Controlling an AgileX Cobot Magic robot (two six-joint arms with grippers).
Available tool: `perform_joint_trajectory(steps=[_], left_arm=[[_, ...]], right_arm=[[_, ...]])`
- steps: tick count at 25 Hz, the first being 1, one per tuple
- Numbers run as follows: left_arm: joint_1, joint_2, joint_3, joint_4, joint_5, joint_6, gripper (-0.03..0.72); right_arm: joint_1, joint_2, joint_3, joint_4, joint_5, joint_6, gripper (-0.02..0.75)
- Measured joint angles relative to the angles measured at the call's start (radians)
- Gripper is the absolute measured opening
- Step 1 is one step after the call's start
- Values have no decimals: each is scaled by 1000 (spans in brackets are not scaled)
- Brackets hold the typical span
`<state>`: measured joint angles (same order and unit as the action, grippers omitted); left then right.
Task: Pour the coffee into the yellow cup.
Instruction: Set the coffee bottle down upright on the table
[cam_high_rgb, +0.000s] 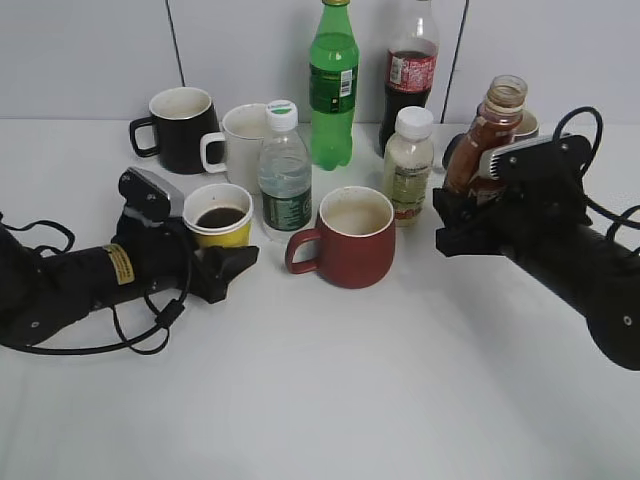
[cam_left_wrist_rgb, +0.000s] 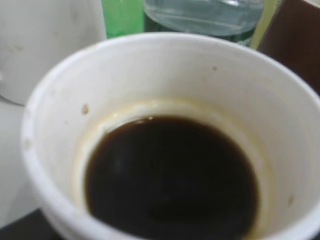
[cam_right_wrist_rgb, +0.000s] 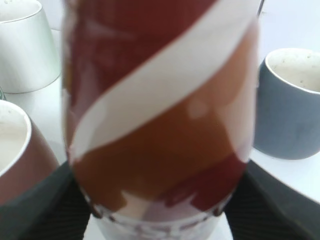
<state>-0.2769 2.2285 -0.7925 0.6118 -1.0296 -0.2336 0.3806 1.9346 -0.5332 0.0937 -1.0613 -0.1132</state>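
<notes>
The yellow cup (cam_high_rgb: 222, 225), white inside, stands left of centre with dark coffee in it; it fills the left wrist view (cam_left_wrist_rgb: 165, 75). My left gripper (cam_high_rgb: 222, 252) is closed round its base, one finger in front and the other hidden behind. The coffee bottle (cam_high_rgb: 488, 130), brown with a red and white label and no cap, is held upright at the right. My right gripper (cam_high_rgb: 466, 212) is shut on its lower part. In the right wrist view the bottle (cam_right_wrist_rgb: 160, 100) fills the middle, with a dark finger on each side of my gripper (cam_right_wrist_rgb: 160, 212).
A red mug (cam_high_rgb: 350, 238) stands between the arms. Behind it are a water bottle (cam_high_rgb: 285, 175), a white mug (cam_high_rgb: 240, 145), a black mug (cam_high_rgb: 180, 128), a green bottle (cam_high_rgb: 333, 85), a cola bottle (cam_high_rgb: 412, 70) and a milky bottle (cam_high_rgb: 410, 165). A grey mug (cam_right_wrist_rgb: 292, 105) stands behind the coffee bottle.
</notes>
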Motion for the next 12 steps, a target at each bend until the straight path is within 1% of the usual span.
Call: perform_joint_trajectory(steps=[5, 12], left_arm=[[0, -12, 6, 0, 47, 0, 539], [0, -22, 6, 0, 78, 0, 547]], right_arm=[[0, 67, 0, 3, -19, 0, 519], [-1, 156, -1, 59, -104, 1, 519]])
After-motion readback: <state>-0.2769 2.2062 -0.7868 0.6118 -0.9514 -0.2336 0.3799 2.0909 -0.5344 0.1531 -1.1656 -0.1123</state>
